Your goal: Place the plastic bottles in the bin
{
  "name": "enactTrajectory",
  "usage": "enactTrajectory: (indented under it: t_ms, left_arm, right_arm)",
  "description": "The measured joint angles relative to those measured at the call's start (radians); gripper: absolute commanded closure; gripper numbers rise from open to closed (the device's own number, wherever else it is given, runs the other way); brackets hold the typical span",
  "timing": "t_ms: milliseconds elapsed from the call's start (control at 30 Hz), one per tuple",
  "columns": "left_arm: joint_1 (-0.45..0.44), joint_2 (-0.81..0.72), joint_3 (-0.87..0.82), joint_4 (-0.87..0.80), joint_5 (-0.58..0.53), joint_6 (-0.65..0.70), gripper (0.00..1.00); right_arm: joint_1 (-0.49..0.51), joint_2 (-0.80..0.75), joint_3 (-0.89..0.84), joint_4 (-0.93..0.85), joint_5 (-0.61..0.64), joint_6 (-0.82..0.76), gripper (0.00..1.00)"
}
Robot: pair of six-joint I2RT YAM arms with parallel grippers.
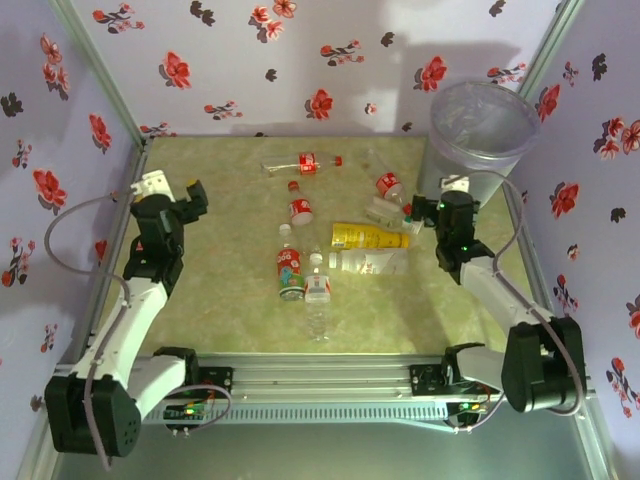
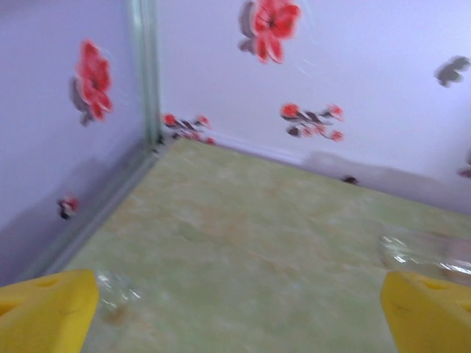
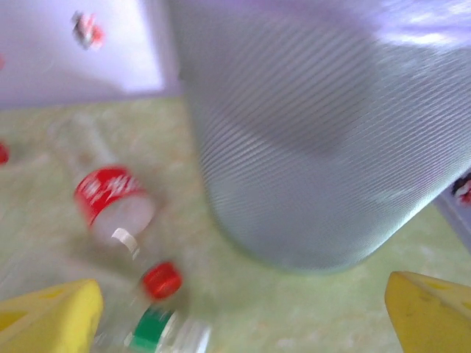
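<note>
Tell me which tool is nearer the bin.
Right. The right tool sits just beside the bin; the left tool is across the table, by the left wall.

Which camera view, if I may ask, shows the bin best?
Top external: the bin stands in the far right corner, open rim visible. Right wrist shows its ribbed wall, close and blurred.

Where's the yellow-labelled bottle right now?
In the top view, the yellow-labelled bottle lies on its side right of centre, just beyond a clear bottle lying parallel to it, and nearer and left of the bin.
</note>
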Motion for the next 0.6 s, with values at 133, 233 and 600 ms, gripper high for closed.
enactTrajectory:
  t_ms: [133,233,600]
  left_arm:
    - [-0.114,0.043,0.062,-0.186,0.045,-0.116,0.04]
    - [-0.219,0.109,0.080,-0.283,0.089,-0.195,0.05]
    - [-0.457,0.308,0.172,-0.489,0.232,-0.390,0.12]
  right_arm:
    - [0.118,-0.003,0.100,-0.248,-0.058,-0.027,0.01]
    - [0.211,0.006,0.212,-0.428,-0.114,-0.068,0.01]
    - [0.476,0.173,0.418,-0.784,-0.197,-0.129,0.04]
